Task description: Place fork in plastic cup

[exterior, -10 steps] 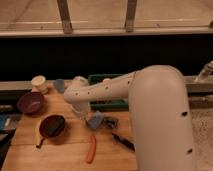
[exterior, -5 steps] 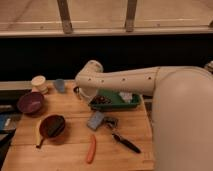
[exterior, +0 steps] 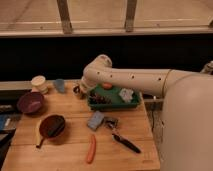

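**Gripper closed beside the cups, fork not made out**

The white arm reaches in from the right and bends down at the back of the wooden table point(exterior: 65, 155). Its gripper point(exterior: 78, 91) shows as a small dark shape at the arm's end, raised well above the table's rear part. It sits just left of the green tray point(exterior: 114, 105) and just right of the pale blue plastic cup point(exterior: 59, 85). The jaws are together. Whether anything is pinched between them cannot be told, since the spot is dark and partly masked by the arm.

The fork cannot be picked out with any certainty, so where it lies relative to the jaws cannot be told. A slender pale piece point(exterior: 38, 140) leans from the lower-left rim of the dark red bowl point(exterior: 52, 125), well apart from the gripper. It is too blurred to name.

A cream cup point(exterior: 38, 83) stands left of the blue one, with a purple bowl point(exterior: 31, 102) in front of it. Toward the front of the table lie a blue-grey block point(exterior: 95, 120), a black-handled utensil point(exterior: 125, 143) and an orange carrot point(exterior: 90, 149).
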`<state>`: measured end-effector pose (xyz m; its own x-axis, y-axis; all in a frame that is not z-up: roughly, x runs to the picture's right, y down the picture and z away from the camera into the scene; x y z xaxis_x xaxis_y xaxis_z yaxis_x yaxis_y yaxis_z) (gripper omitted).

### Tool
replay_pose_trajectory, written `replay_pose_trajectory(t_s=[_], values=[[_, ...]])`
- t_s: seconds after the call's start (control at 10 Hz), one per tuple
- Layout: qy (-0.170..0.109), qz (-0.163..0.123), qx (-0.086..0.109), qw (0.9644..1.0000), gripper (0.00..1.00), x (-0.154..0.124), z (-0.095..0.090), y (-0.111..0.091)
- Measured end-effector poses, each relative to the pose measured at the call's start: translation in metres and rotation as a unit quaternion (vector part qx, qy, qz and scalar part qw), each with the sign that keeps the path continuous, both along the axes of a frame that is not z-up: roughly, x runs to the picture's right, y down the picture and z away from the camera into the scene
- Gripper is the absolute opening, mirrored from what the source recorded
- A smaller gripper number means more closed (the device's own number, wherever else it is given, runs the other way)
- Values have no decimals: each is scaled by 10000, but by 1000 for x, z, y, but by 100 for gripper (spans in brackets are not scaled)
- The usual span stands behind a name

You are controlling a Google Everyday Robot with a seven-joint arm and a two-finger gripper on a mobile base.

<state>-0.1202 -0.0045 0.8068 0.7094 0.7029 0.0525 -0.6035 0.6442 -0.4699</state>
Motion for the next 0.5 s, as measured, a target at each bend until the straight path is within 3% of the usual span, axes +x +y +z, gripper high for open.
replay_pose_trajectory(t_s=[0.5], values=[[-3, 0, -7, 10000, 0, 0, 0, 0]])
